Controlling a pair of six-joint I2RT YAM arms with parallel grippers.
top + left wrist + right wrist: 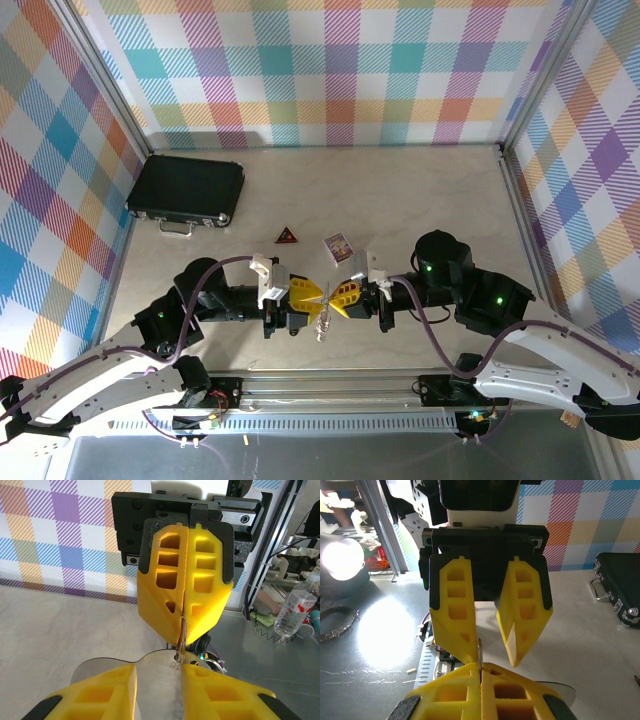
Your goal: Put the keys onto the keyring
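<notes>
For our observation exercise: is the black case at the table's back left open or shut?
Shut. The black case lies flat, lid down on its base, handle at its near edge; none of its inside shows.

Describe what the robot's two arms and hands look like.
The left arm and right arm have white lower links and black upper links with round joints showing small green lights. A dark purple cable loops along each. The left hand and right hand have yellow, wedge-shaped fingers with rectangular cut-outs on black mounts.
</notes>
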